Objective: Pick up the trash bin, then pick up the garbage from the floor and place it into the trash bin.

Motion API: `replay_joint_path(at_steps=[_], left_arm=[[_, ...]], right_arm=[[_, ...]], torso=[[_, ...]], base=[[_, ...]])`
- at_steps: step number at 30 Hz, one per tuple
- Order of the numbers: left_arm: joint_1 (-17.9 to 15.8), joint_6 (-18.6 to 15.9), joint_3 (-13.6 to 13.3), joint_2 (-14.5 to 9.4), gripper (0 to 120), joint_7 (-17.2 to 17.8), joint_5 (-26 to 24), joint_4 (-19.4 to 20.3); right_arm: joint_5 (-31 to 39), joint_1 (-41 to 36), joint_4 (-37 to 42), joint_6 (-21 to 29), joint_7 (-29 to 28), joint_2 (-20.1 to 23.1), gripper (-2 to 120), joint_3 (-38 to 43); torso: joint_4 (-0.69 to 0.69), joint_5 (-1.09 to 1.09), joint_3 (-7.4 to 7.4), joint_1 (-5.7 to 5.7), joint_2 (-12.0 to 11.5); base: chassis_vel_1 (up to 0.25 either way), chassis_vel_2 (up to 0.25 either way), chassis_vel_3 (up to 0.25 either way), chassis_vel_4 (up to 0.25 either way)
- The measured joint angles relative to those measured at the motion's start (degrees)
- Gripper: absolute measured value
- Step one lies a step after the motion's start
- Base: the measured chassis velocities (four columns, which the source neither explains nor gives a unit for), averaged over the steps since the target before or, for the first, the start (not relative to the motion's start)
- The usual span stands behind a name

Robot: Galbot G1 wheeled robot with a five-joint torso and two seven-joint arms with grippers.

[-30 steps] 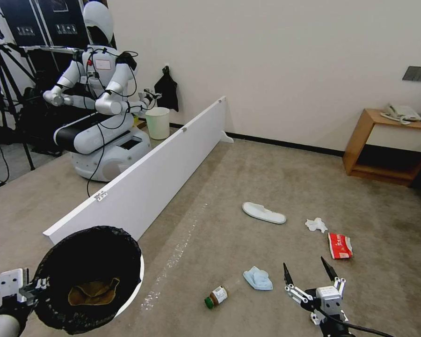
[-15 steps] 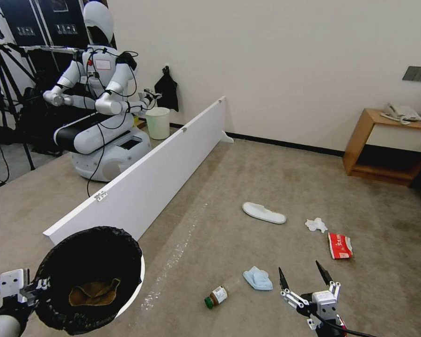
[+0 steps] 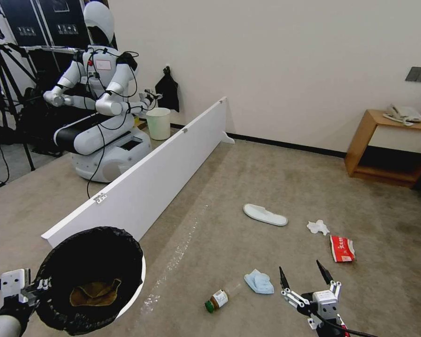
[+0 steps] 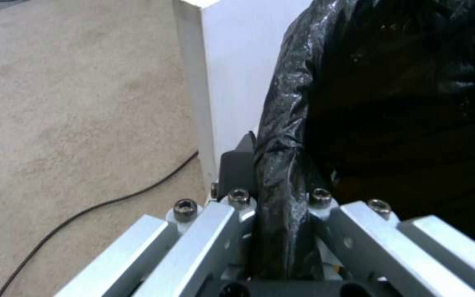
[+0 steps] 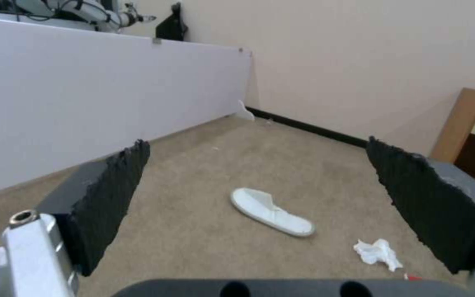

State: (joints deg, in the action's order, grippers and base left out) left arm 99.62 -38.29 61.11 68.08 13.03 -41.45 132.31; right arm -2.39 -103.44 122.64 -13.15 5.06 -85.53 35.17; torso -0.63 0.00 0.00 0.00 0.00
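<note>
The trash bin, white with a black bag over its rim, hangs at the lower left with crumpled brown paper inside. My left gripper is shut on the bag-covered rim. My right gripper is open above the carpet, with nothing between its fingers. The garbage lies on the floor around it. A light-blue cloth and a green-capped brown bottle lie just left of the gripper. Farther ahead are a white slipper, a white tissue and a red-white packet.
A long white board stands on edge along the left. Behind it are another white robot and an unlined pale bin. A wooden shelf with a phone stands at the right wall. Open carpet lies between the board and the litter.
My right gripper has drawn slightly back toward me and to the left, still open. The left gripper keeps its hold on the bin. The whole view has shifted a little.
</note>
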Motion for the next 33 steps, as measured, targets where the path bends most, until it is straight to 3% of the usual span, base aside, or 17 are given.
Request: replay_joint_path(at_steps=[33], left_arm=[[0.1,-0.4,-0.3,0.0,3,0.1,-0.1,0.8]], right_arm=[[0.3,0.4,0.3,0.3,-0.1,0.8,100,0.7]], torso=[[0.00,0.00,0.00,0.00,0.0]], base=[[-0.018,0.018,0.017,-0.020]])
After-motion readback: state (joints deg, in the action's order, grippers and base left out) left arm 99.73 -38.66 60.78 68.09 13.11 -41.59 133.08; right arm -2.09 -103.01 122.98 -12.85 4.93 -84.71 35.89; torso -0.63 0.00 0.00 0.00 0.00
